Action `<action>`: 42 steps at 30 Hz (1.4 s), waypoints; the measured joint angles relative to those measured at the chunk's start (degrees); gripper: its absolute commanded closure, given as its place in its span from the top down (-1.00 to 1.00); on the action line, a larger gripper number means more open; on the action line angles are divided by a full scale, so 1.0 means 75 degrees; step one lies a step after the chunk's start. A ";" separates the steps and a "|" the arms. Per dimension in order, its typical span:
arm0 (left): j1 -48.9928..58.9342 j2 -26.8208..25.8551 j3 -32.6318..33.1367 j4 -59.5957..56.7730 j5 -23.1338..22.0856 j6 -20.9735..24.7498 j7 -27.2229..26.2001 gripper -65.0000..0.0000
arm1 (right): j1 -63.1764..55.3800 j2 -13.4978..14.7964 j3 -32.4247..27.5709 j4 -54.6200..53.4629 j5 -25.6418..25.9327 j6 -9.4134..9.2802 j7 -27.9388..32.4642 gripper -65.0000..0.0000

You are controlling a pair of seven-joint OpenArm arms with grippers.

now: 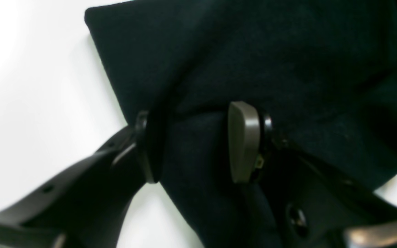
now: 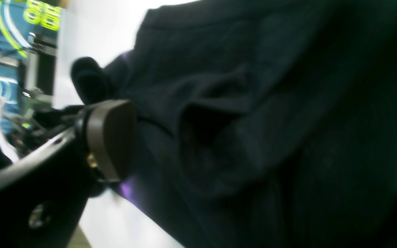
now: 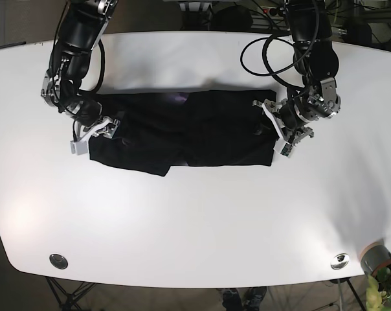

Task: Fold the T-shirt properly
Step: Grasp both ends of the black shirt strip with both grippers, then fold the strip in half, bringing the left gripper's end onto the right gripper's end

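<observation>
Left gripper point(image 1: 198, 141) jaws clamped on black T-shirt point(image 3: 182, 133); right gripper point(image 3: 108, 127) still closing on it. Lift both ends evenly, avoiding bunching.

The T-shirt point(image 3: 182, 133) lies across the middle of the tabletop point(image 3: 195, 220), stretched from nine o'clock to three. The right gripper point(image 3: 108, 129) sits at its nine o'clock end, the left gripper point(image 3: 273, 126) at its three o'clock end, each on the cloth's edge.
</observation>
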 measured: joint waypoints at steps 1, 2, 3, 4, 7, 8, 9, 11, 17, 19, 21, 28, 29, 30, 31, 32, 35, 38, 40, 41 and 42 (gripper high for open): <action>0.0000 0.0000 0.0000 0.0000 0.0003 0.0000 0.0003 -0.18 | 0.0000 0.0017 -0.0076 0.0006 0.0017 -0.0085 0.0006 0.57; 0.0000 0.0000 0.0000 -0.0003 0.0000 0.0000 0.0003 -0.18 | 0.0003 0.0038 -0.0149 0.0009 0.0012 -0.0119 0.0029 0.43; 0.0000 0.0000 0.0000 -0.0006 0.0003 0.0000 -0.0003 -0.18 | 0.0003 0.0038 -0.0198 0.0006 -0.0015 -0.0172 0.0058 0.28; 0.0000 0.0000 0.0000 -0.0006 0.0003 0.0000 0.0003 -0.18 | 0.0000 0.0038 -0.0227 0.0003 -0.0047 -0.0204 0.0067 0.15; 0.0000 0.0000 0.0003 -0.0006 0.0000 0.0000 0.0000 -0.18 | -0.0035 0.0032 -0.0259 -0.0020 -0.0207 -0.0227 0.0119 -0.49; 0.0003 0.0000 0.0003 -0.0006 0.0000 0.0000 0.0000 -0.18 | -0.0055 0.0035 -0.0262 -0.0026 -0.0265 -0.0280 0.0143 -0.65; 0.0003 0.0000 0.0003 -0.0006 0.0003 0.0000 0.0000 -0.18 | -0.0070 0.0041 -0.0277 -0.0038 -0.0335 -0.0300 0.0134 -0.85; 0.0003 0.0003 0.0003 -0.0006 0.0003 0.0000 0.0000 -0.18 | -0.0117 0.0079 -0.0277 -0.0050 -0.0367 -0.0312 0.0134 -0.93; -0.0070 0.0160 0.0303 -0.0367 -0.0067 0.0003 -0.0187 -0.18 | -0.0283 0.0286 -0.0294 0.1052 -0.0708 -0.0475 0.0079 -0.91; -0.0143 0.0300 0.0420 -0.0498 -0.0073 0.0003 -0.0219 -0.18 | -0.0388 0.0283 -0.0294 0.1775 -0.0985 -0.0726 0.0102 -0.91; -0.0268 0.0475 0.0562 -0.0629 -0.0070 0.0006 -0.0230 -0.18 | -0.0460 0.0280 -0.0291 0.2489 -0.1241 -0.0941 0.0087 -0.91; -0.0396 0.0979 0.0935 -0.0924 -0.0096 0.0006 -0.0262 -0.18 | -0.0699 0.0131 -0.1093 0.4054 -0.1906 -0.1137 0.0050 -0.91; -0.0396 0.1017 0.1029 -0.0938 -0.0096 0.0006 -0.0262 -0.18 | -0.0702 0.0102 -0.1207 0.4202 -0.1918 -0.1099 0.0044 -0.91; -0.0399 0.1043 0.1128 -0.0944 -0.0096 0.0006 -0.0268 -0.18 | -0.0699 0.0093 -0.1311 0.4348 -0.2008 -0.1116 0.0047 -0.91; -0.0399 0.1107 0.1247 -0.0953 -0.0087 0.0064 -0.0254 -0.18 | -0.0691 0.0073 -0.1448 0.4514 -0.2008 -0.1107 0.0052 -0.91; -0.0391 0.1142 0.1367 -0.0962 -0.0096 0.0207 -0.0251 -0.18 | -0.0676 0.0026 -0.1571 0.4628 -0.1976 -0.1107 0.0038 -0.91; -0.0396 0.1268 0.1629 -0.0968 -0.0090 0.0396 -0.0239 -0.18 | -0.0679 -0.0093 -0.1926 0.4782 -0.2028 -0.1107 0.0006 -0.91; -0.0373 0.1408 0.1716 -0.0976 -0.0093 0.0434 -0.0207 -0.18 | -0.0656 -0.0111 -0.2468 0.4791 -0.2104 -0.1110 -0.0006 -0.91; -0.0361 0.1422 0.1719 -0.0976 -0.0117 0.0434 -0.0204 -0.18 | -0.0629 -0.0134 -0.2830 0.4791 -0.2232 -0.1105 0.0020 -0.90; -0.0361 0.1422 0.1716 -0.0976 -0.0122 0.0434 -0.0204 -0.18 | -0.0618 -0.0166 -0.3005 0.4791 -0.2463 -0.1102 0.0067 -0.90; -0.0361 0.1422 0.1716 -0.0979 -0.0122 0.0434 -0.0204 -0.18 | -0.0609 -0.0227 -0.3209 0.4791 -0.2783 -0.1102 0.0131 -0.90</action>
